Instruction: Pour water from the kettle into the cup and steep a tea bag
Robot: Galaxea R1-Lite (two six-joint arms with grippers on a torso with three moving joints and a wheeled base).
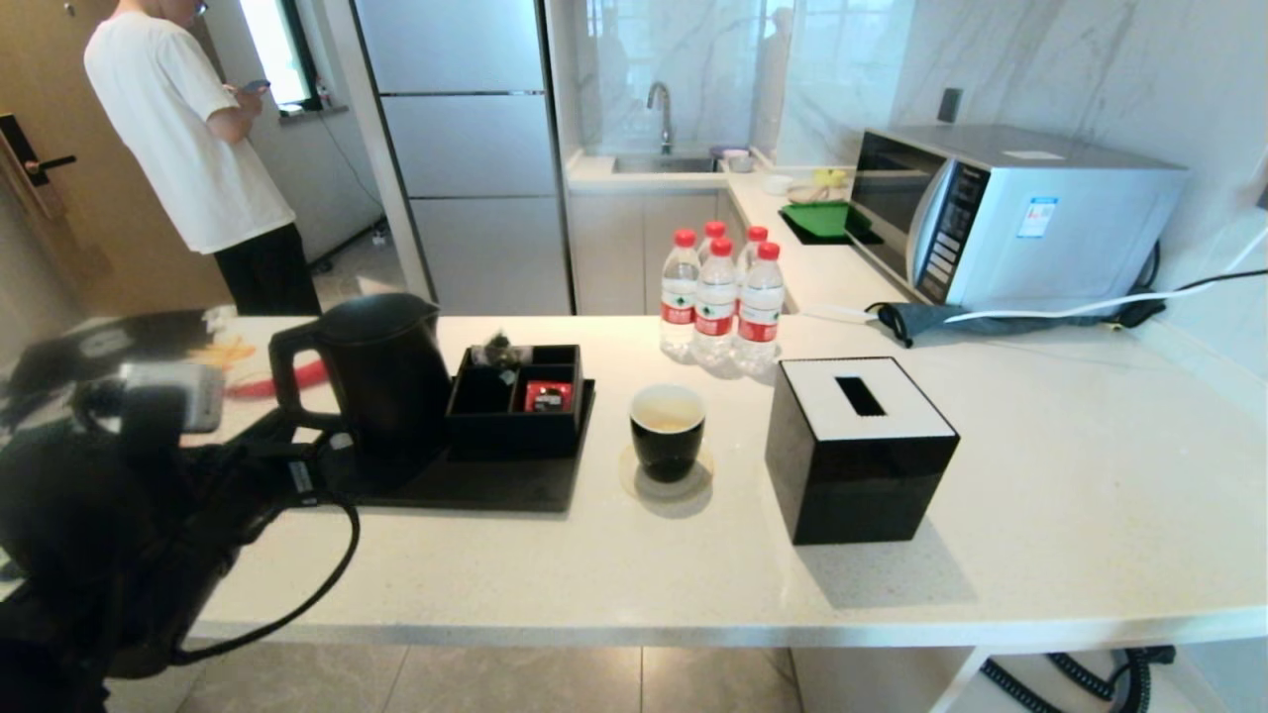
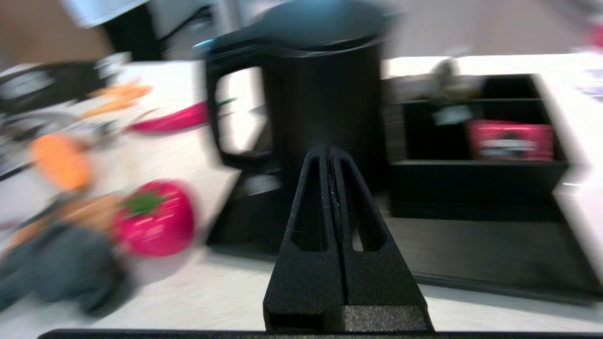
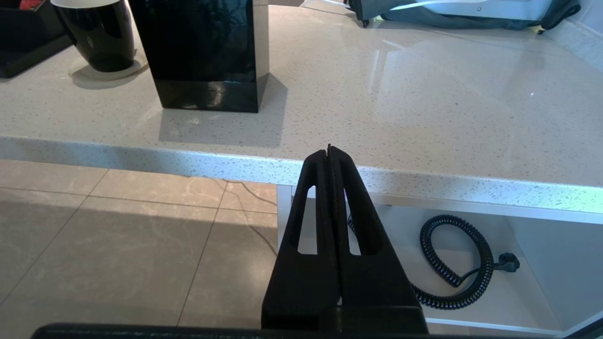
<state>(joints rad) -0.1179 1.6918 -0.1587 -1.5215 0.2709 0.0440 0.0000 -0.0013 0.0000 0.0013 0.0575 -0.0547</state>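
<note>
1. Kettle (image 1: 381, 381) upright on the left end of a black tray (image 1: 495, 485), near the bench's (image 1: 614, 574) left end, handle turned toward the left edge.
2. Cup (image 1: 668, 431) just right of the tray on a round coaster, pale yellowish water (image 1: 667, 413) inside.
3. Tea bag (image 1: 500, 350) at the back-left corner of the black organiser (image 1: 515, 401) on the tray, a red packet (image 1: 548, 396) in a compartment beside it.
4. Left gripper (image 2: 330, 153) pressed shut, gripping nothing, off the bench's left front corner, pointing at the kettle, apart from it.
5. Right gripper (image 3: 329, 149) closed and empty, parked in front of the front edge.
6. Tissue box (image 1: 860, 451) right of the cup; five bottles (image 1: 719, 297) toward the back edge.
</note>
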